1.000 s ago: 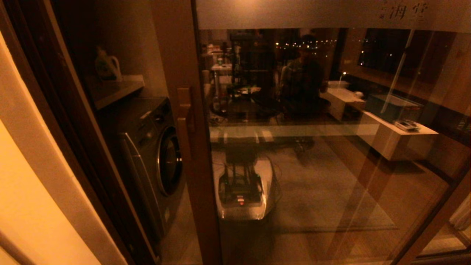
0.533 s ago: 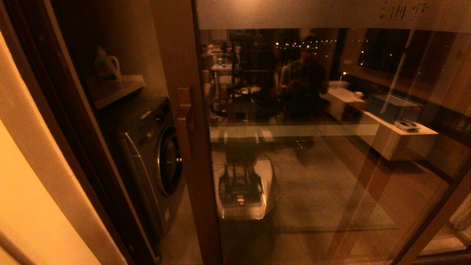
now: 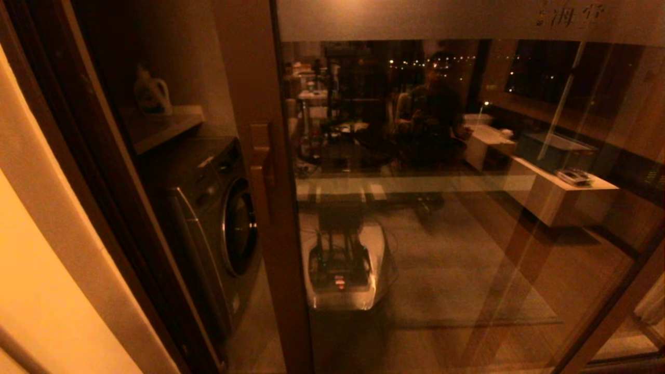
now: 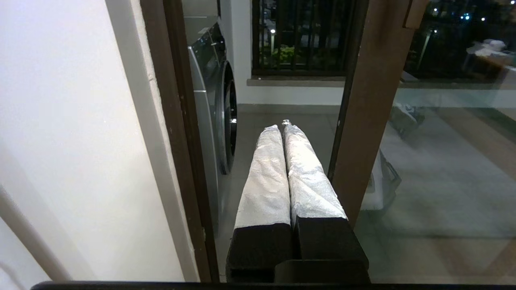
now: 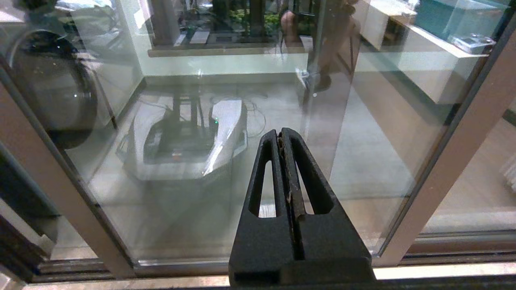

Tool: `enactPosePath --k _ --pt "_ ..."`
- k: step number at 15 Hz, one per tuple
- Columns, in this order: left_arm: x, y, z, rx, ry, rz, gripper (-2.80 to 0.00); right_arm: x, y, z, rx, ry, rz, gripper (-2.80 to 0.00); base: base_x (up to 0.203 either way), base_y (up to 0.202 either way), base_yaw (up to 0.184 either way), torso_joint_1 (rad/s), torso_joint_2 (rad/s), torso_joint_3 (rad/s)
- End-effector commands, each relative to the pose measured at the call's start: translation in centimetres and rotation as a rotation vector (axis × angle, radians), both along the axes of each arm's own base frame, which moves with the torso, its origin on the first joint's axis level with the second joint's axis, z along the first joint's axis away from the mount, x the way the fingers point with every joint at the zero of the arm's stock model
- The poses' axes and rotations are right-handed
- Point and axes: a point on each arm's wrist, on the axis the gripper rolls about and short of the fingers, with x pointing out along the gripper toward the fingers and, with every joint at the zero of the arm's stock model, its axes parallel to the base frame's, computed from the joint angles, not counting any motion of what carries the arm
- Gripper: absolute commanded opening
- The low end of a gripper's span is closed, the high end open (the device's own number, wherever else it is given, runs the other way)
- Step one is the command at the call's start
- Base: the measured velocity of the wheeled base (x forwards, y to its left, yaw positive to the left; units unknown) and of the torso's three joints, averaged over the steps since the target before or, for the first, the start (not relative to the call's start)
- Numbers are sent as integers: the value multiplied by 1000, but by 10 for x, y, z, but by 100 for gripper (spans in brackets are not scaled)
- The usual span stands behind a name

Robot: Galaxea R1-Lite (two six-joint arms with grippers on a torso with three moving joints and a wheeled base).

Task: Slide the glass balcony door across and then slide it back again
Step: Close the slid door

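With the door [image 3: 447,171] filling most of the head view, you can see its brown wooden stile [image 3: 265,208] running top to bottom just left of centre, and there's an open gap between that stile and the dark jamb [image 3: 67,156] further left. So the door sits partway open, pushed toward the robot's right. The blocky wooden handle [image 3: 260,161] sticks out on the stile at about mid-height. Up top there's a frosted band [image 3: 415,18] with dark Chinese characters [image 3: 570,14] near the right end. The glass is super reflective: you get the robot's own base and a seated person mirrored in it.

Through the gap there's a washer [image 3: 218,218] with its round porthole, and above it a shelf [image 3: 161,124] with a pale jug [image 3: 150,93] on it. A pale wall [image 3: 41,270] takes up the left edge.

In the left wrist view, the left gripper [image 4: 282,128] has its two silver-wrapped fingers [image 4: 264,177] pressed together with nothing between them, and it points into the gap, just beside the stile [image 4: 371,112] but I can't tell if it's touching. A barred window [image 4: 302,36] shows beyond.

The right gripper [image 5: 280,135] is pinched closed too, empty, and aimed at the glass [image 5: 201,133] lower down, near the door's bottom rail [image 5: 250,264]. Neither arm shows in the head view.
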Motion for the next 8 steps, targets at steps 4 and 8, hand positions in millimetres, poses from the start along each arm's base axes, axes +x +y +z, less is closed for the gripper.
enactPosePath --k 4,8 --pt "3 0 -11 3 43 0 -280 0 0 0 0 2 0 -280 0 0 0 0 0 0" --pt "3 0 -8 122 34 1 -280 0 0 0 2 2 -1 -280 0 0 0 0 0 0"
